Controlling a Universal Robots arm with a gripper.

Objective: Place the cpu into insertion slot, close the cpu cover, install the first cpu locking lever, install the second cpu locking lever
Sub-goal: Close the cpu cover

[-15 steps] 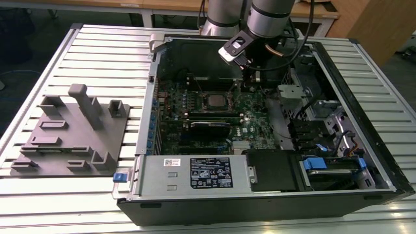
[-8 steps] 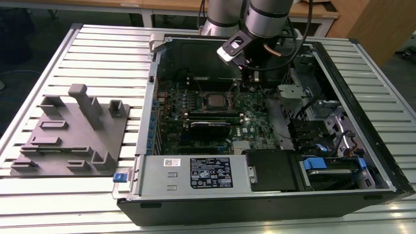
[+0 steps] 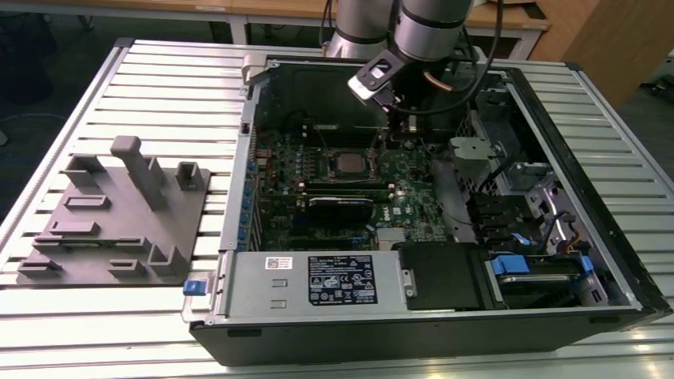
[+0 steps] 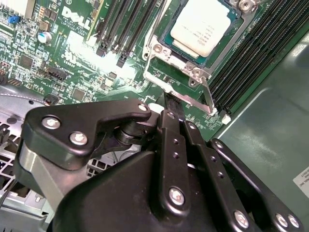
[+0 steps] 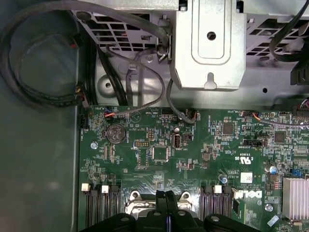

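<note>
— So, where's the cpu (image 4: pixel 205 26)?
— Seated in the slot (image 3: pixel 328 163) on the green board (image 5: pixel 193 150), inside a computer case (image 3: pixel 421 343) with its side off, on the slatted worktop (image 3: pixel 158 87). Its dull metal top is bare, with the cover standing open beside it. One corner is cut off in the second wrist view.
— And the jaws?
— Closed, finger against finger. The fingertips (image 4: pixel 170 102) sit just beside the slot's corner, at the edge of the raised silvery cover (image 4: pixel 195 102). They don't pinch it, but I can't tell whether they touch it, since the black linkage hides the contact.
— Is either lever hooked down?
— Hard to make out. In the first wrist view the fingers (image 5: pixel 166 205) cover most of the slot, with silvery bits peeking out either side.
— And from outside?
— The arm (image 3: pixel 432 24) reaches into the case and its wrist blocks the spot. A grey fixture (image 3: pixel 116 213) stands well apart, at the exterior view's left.
</note>
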